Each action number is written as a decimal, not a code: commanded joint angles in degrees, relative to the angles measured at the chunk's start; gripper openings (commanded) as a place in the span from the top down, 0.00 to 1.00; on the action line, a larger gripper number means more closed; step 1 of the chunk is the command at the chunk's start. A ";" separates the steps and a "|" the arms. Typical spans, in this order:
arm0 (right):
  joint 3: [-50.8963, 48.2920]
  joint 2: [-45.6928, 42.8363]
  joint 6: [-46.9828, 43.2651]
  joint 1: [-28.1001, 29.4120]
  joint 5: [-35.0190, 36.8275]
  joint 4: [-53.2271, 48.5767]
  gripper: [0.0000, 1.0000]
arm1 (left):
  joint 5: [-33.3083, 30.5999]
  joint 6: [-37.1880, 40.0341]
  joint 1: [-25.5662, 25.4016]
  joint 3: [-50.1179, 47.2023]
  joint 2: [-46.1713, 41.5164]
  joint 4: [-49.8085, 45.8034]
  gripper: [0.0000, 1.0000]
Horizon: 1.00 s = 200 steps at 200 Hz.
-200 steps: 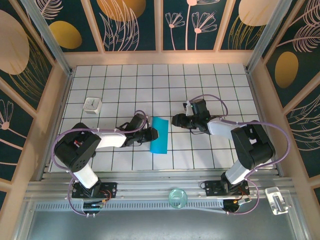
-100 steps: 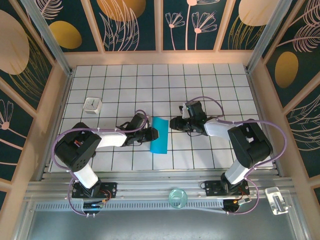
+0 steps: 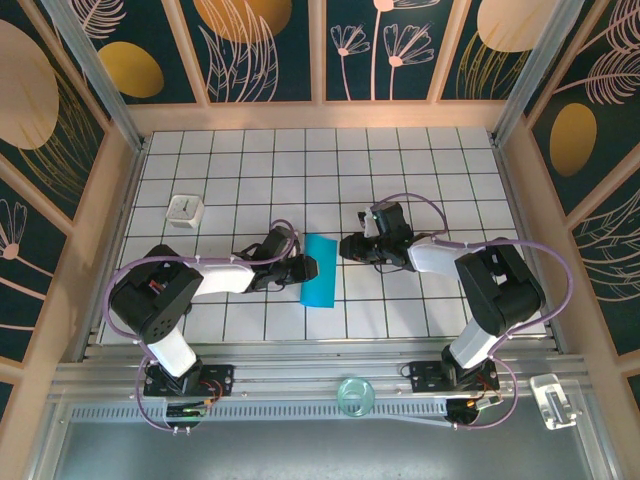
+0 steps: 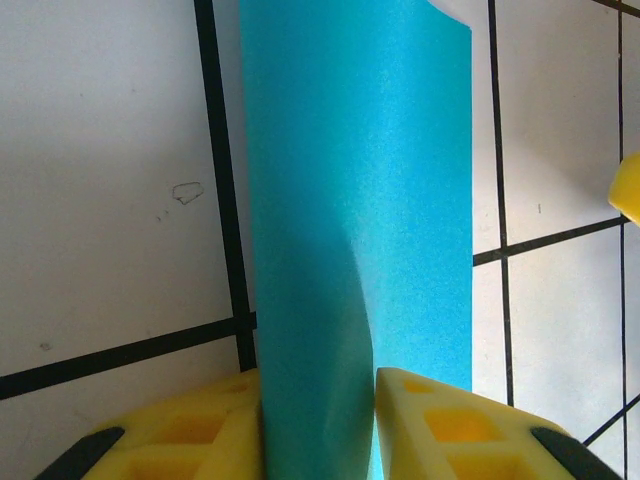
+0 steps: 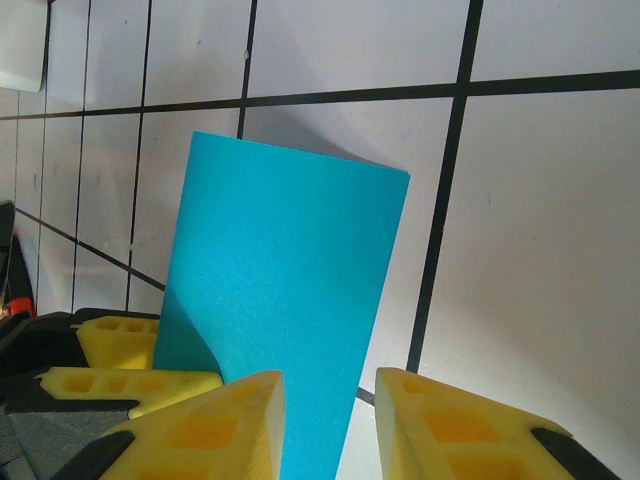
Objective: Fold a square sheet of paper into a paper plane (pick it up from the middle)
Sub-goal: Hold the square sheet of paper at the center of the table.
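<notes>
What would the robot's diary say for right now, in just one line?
step: folding | square sheet of paper: folded in half | left gripper: pinching it | right gripper: fingers astride its edge, grip unclear

Paper [image 3: 320, 272] lies between left tool [image 3: 305, 268] and right tool [image 3: 346, 246]; cube [image 3: 185, 210] sits farther back, left.

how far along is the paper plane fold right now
Done: the square sheet of paper already looks folded once into a narrow rectangle. In hand: the left gripper has one long edge between its fingers, and the right gripper is at the opposite side with paper entering its gap; whether either is actually clamped is unclear. Left: the nose corners and wing folds, as there is no pointed dart shape yet.
</notes>
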 commanded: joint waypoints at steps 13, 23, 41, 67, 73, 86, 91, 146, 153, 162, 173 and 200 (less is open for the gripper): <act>0.48 0.44 0.59 0.52 -0.25 1.22 0.72 | -0.45 -0.24 -1.39 -1.77 5.18 -5.87 0.67; 0.22 0.55 1.15 0.68 -0.80 1.67 0.73 | -0.52 -0.20 -1.45 -1.80 5.27 -5.95 0.67; -0.07 0.95 2.20 1.56 -1.19 2.16 0.76 | -0.56 -0.20 -1.42 -1.91 5.22 -5.95 0.67; 0.95 2.58 2.31 3.34 0.51 0.73 0.82 | -0.64 -0.29 -1.53 -2.06 5.27 -5.91 0.67; 1.30 3.06 2.16 3.71 0.98 0.31 0.83 | -0.63 -0.31 -1.54 -2.06 5.26 -5.92 0.67; 1.89 3.70 2.05 4.23 1.85 -0.23 0.84 | -0.65 -0.28 -1.49 -2.06 5.26 -5.95 0.67; 2.08 3.88 2.03 4.36 2.05 -0.33 0.84 | -0.69 -0.29 -1.47 -2.10 5.27 -6.02 0.67; 2.74 3.78 1.70 4.34 3.24 -1.15 0.86 | -1.13 -0.64 -1.46 -2.45 5.53 -5.76 0.66; 2.75 3.65 1.62 4.37 3.38 -1.34 0.86 | -1.13 -0.68 -1.55 -2.50 5.53 -5.69 0.66; 2.83 3.41 1.45 4.25 3.56 -1.52 0.86 | -1.13 -0.79 -1.58 -2.50 5.60 -5.69 0.66; 2.79 3.11 1.35 4.12 3.80 -1.75 0.86 | -1.18 -0.78 -1.56 -2.51 5.62 -5.69 0.66; 2.81 2.90 1.09 3.86 3.91 -1.97 0.86 | -1.34 -0.84 -1.62 -2.59 5.80 -5.69 0.66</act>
